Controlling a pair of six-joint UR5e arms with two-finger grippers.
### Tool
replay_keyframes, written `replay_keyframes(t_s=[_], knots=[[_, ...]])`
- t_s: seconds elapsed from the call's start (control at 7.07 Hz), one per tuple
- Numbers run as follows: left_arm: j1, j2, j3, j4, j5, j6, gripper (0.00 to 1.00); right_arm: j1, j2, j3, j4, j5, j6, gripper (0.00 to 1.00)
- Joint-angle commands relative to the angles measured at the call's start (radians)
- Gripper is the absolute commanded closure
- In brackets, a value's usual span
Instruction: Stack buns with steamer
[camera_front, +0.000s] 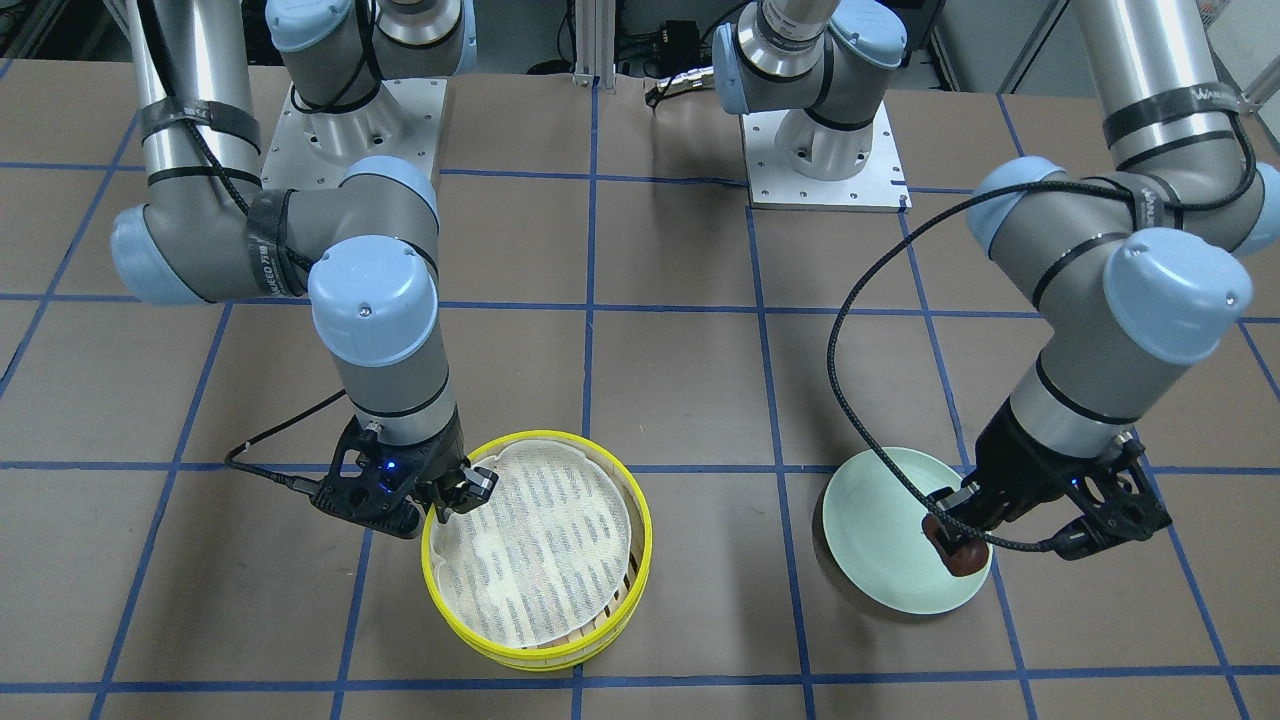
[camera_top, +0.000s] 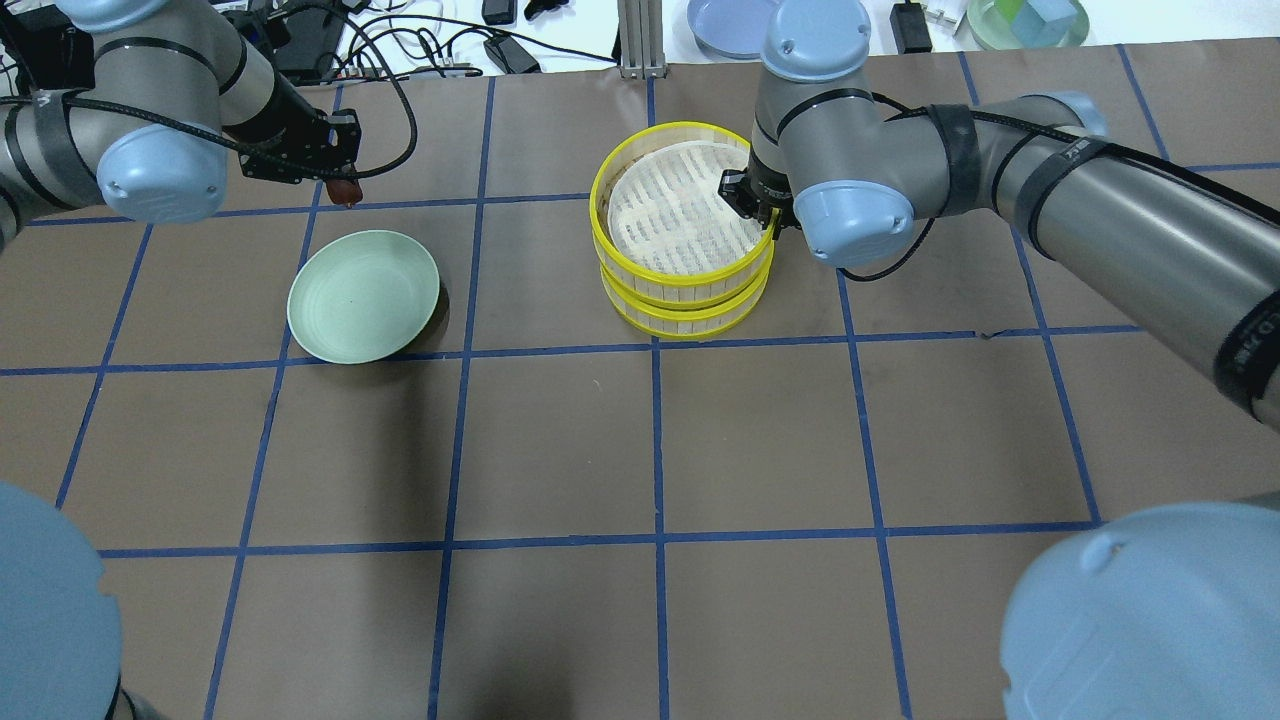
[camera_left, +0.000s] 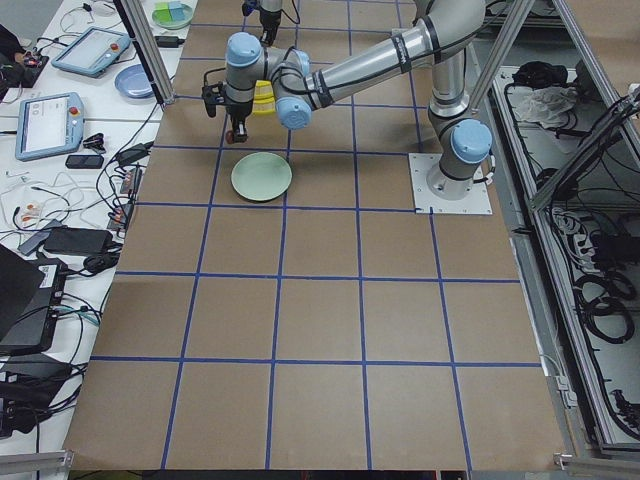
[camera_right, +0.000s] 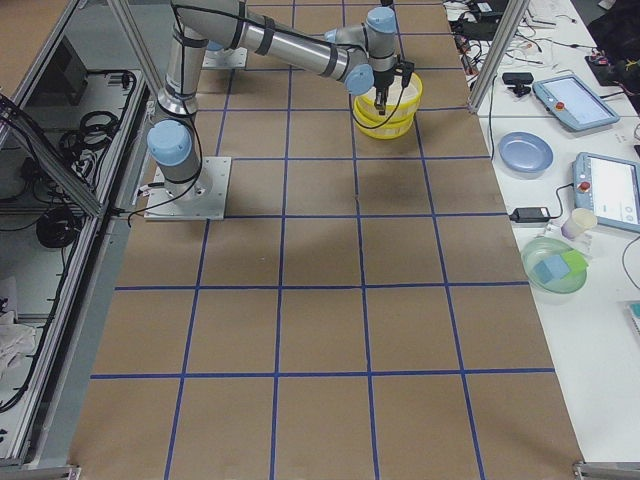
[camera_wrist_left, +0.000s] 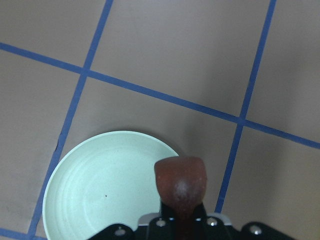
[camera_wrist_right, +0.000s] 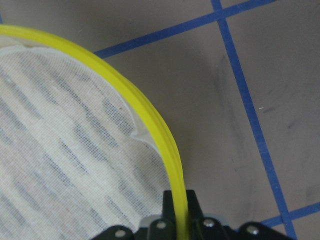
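Note:
My left gripper (camera_front: 955, 545) is shut on the dark reddish-brown bun (camera_front: 964, 558) and holds it above the edge of the pale green plate (camera_front: 880, 520). The left wrist view shows the bun (camera_wrist_left: 180, 180) between the fingers over the plate's rim (camera_wrist_left: 100, 145). The plate (camera_top: 362, 296) has nothing on it. My right gripper (camera_front: 465, 490) is shut on the yellow rim (camera_wrist_right: 150, 117) of the top tier of the two-tier steamer (camera_top: 690, 298). A white cloth liner (camera_front: 540, 550) covers the top tier. The cream-white bun is out of view.
Behind the table's far edge lie cables, a blue plate (camera_top: 730, 25) and a green bowl with blocks (camera_top: 1025, 20). Both arm bases (camera_front: 825, 150) stand at the robot side. Blue tape lines grid the brown tabletop.

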Motion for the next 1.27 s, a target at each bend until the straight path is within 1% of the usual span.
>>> replay_keyframes(t_s=[0.0,0.28,0.42,0.71,0.85,0.99,1.13], knots=[[-0.062,0.052,0.0,-0.026,0.113,-0.102,1.0,-0.006,0.002,0.008,-0.006,0.009,0.0,1.0],[-0.096,0.052,-0.002,-0.028,0.033,-0.205,1.0,-0.006,0.002,0.008,0.0,0.01,0.0,1.0],[-0.133,0.054,-0.002,-0.026,0.03,-0.332,1.0,-0.006,0.003,0.008,0.003,0.009,0.002,1.0],[-0.179,0.042,-0.012,-0.028,0.015,-0.522,1.0,-0.006,0.002,0.026,0.005,0.01,-0.007,1.0],[-0.2,0.036,-0.014,-0.028,-0.028,-0.549,1.0,-0.006,0.002,0.028,0.005,0.012,-0.007,1.0],[-0.216,0.032,-0.014,-0.028,-0.041,-0.61,1.0,-0.006,0.003,0.028,0.005,0.012,-0.006,1.0],[-0.221,0.028,-0.014,-0.028,-0.114,-0.69,1.0,-0.006,0.002,0.028,0.003,0.006,-0.009,1.0]])
